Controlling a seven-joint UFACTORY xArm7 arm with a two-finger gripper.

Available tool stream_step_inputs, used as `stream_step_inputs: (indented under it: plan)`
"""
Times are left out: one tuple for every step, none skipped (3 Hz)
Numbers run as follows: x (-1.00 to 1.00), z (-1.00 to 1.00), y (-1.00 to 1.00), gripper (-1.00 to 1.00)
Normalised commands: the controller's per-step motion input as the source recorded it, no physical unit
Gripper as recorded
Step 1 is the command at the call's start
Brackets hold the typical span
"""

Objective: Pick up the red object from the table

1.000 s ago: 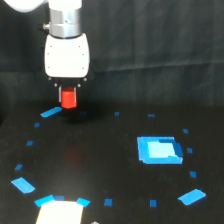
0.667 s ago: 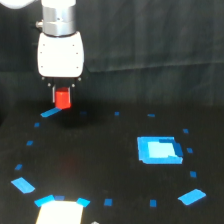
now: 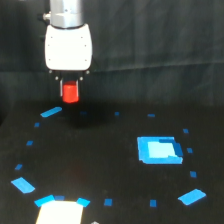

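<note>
The tool (image 3: 70, 86) is clamped on the red cylinder (image 3: 70, 93), held clear above the black worktop (image 3: 110, 165). A blue tape strip (image 3: 51, 112) lies just below it; the light-blue square patch (image 3: 159, 149) sits well apart

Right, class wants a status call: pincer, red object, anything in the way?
Pincer shut on red object. Object off the table, over the back left. Nothing in the way.

**Red, white, black and blue**

The red object (image 3: 70, 92) is plain bright red-orange, just under the white hand (image 3: 70, 86). The tabletop (image 3: 100, 165) is black, dotted with small blue tape marks (image 3: 50, 112) ringing a larger light-blue square patch (image 3: 158, 149). A pale patch (image 3: 60, 212) edged in blue lies well below the red object.
</note>
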Motion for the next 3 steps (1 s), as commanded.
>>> stream_step_inputs:
  plan:
    - [-0.22,1.00,-1.00,-0.19]
    - [0.54,-0.66,-0.65,-0.53]
    - [0.58,-1.00,-0.85,-0.01]
